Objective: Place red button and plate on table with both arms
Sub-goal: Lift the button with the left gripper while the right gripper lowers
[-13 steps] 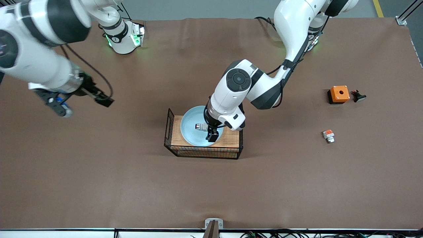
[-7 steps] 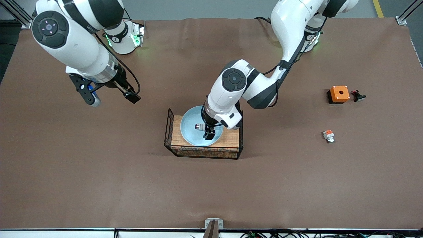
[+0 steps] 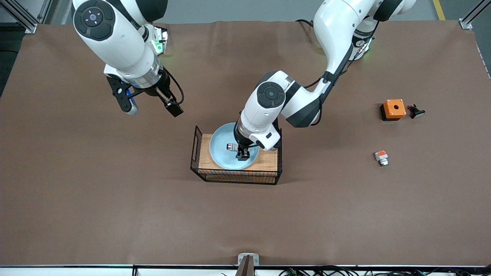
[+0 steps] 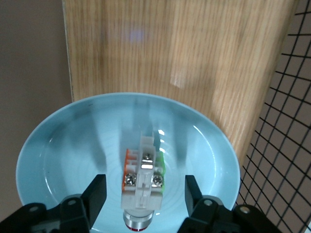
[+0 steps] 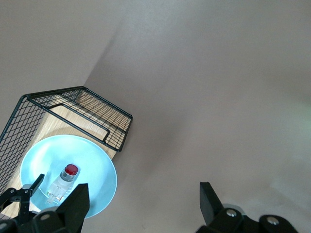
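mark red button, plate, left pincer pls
red button (image 4: 142, 177): left wrist view, on its whitish body.
plate (image 4: 63, 141): left wrist view, on its bare pale-blue floor.
left pincer (image 4: 144, 194): left wrist view, midway between its fingertips, astride the button.

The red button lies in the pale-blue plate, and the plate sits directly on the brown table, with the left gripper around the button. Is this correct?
Not quite. The plate sits on the wooden-topped wire rack, not on the table, as the front view shows. The red button does lie in it, between the left gripper's fingers.
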